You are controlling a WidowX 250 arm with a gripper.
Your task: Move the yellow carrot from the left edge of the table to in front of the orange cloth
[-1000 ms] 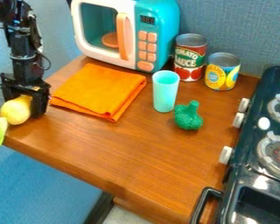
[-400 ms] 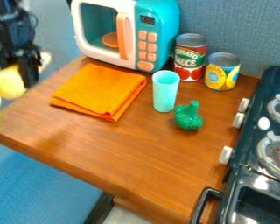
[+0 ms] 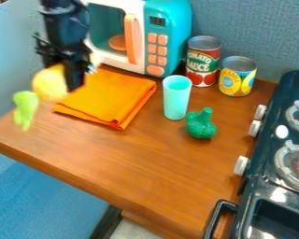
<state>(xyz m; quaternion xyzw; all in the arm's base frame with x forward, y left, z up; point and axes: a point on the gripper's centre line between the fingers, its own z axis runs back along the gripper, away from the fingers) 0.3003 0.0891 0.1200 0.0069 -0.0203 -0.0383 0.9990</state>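
The black gripper (image 3: pixel 63 79) hangs at the upper left, above the left part of the orange cloth and in front of the microwave's left side. It is shut on a yellow, rounded toy vegetable (image 3: pixel 50 84), which has a light green leafy end (image 3: pixel 25 108) that dangles to the lower left, clear of the wooden counter. The folded orange cloth (image 3: pixel 111 95) lies flat behind and to the right of the held toy. Farther right, a light turquoise cup (image 3: pixel 176 98) stands upright, with a green bumpy toy vegetable (image 3: pixel 201 125) beside it.
A turquoise and white toy microwave (image 3: pixel 168 39) stands at the back. To its right are a tomato sauce can (image 3: pixel 202 62) and a yellow-blue can (image 3: pixel 237 77). The dark stove (image 3: pixel 264 179) with white knobs borders the right side. The wooden counter's front edge (image 3: pixel 64 175) runs diagonally.
First the gripper rose at the left side with the yellow toy; since then it has moved right, over toward the cloth. The toy's green end has come off the counter's left edge area. The other objects stayed put.
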